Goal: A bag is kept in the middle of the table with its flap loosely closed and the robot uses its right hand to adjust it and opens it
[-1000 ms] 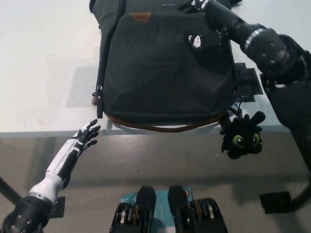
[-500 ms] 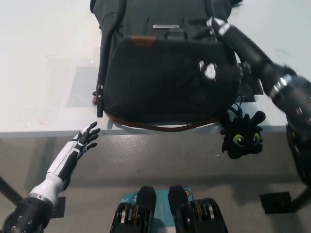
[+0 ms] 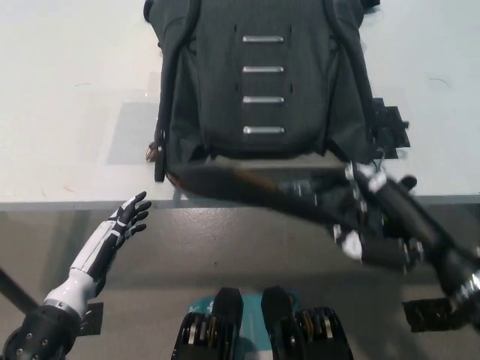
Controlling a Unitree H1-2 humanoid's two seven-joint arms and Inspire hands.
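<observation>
Bag (image 3: 262,82) sits mid-worktop (image 3: 67,97), its front panel with four metal bars exposed. Flap (image 3: 262,187) hangs, blurred, over the near edge. Right robot hand (image 3: 367,217) is at the flap's right end, blurred, grip can't be told. Left robot hand (image 3: 129,220) rests off the near edge, fingers spread, empty.

White table (image 3: 67,90) carries a dark bag (image 3: 262,82), lying flat near its edge.

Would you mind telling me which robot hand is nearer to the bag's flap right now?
Right. The black right robot hand is at the flap, pulled off the table's near edge; the white left robot hand hangs apart, below that edge.
</observation>
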